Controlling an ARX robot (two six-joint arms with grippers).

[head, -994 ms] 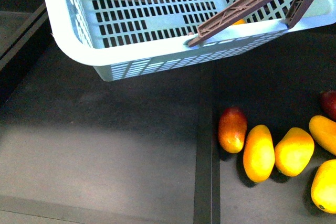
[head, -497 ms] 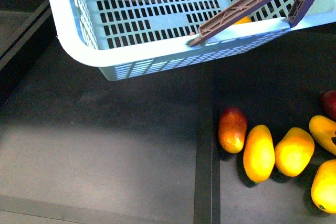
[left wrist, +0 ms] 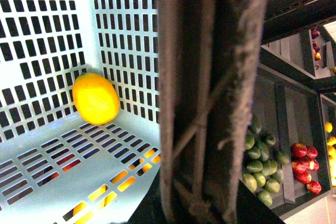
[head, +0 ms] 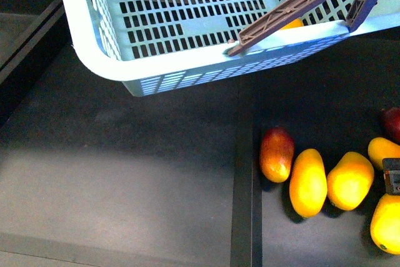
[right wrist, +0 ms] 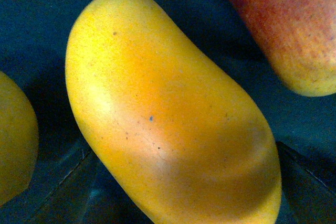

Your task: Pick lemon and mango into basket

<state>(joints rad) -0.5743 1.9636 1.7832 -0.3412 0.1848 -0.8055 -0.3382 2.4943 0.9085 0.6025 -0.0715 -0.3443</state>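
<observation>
Lemon (head: 290,24) mostly behind basket handle (head: 294,7)

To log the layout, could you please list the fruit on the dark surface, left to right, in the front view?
red-blushed fruit → long yellow fruit → plump yellow fruit; those at the right edge overlap, so I leave them out.

The basket (head: 100,67) and loose fruit (head: 307,182) are viewed from above in front. That same basket is seen from inside, past its handle (left wrist: 210,93), at the left wrist; one mango (right wrist: 168,114) is framed tight at the right.
</observation>
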